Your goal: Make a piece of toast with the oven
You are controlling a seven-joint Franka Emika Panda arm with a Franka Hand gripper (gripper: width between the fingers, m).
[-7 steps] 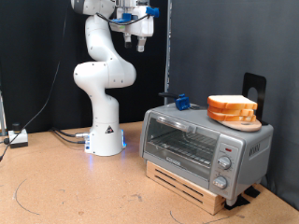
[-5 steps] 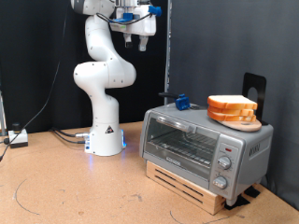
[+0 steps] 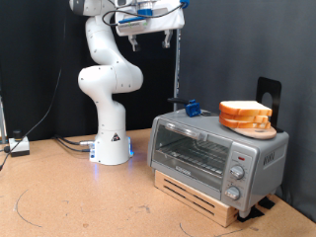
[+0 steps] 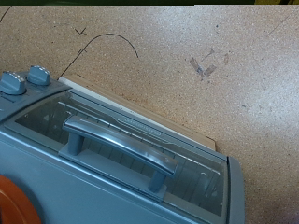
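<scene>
The oven (image 3: 217, 150), a silver-grey toaster oven with two knobs, stands on the table at the exterior view's right with its glass door shut. Bread slices (image 3: 245, 116) are piled on an orange plate on its roof; a single piece of toast lying apart from the pile is not in view. My gripper (image 3: 167, 38) hangs high above the table, up and to the left of the oven in the exterior view, its fingers apart and holding nothing. The wrist view looks down on the oven's door handle (image 4: 117, 145) and knobs (image 4: 23, 79); no fingers show there.
A small blue object (image 3: 191, 107) lies on the oven roof's left end. A black stand (image 3: 269, 94) rises behind the bread. The oven rests on a wooden pallet (image 3: 197, 196). The robot base (image 3: 111, 148) stands to the left, with cables (image 3: 64, 143) trailing across the brown table.
The hand has swung to the exterior view's right and a little upward, towards the space above the oven. The oven and the bread have not moved.
</scene>
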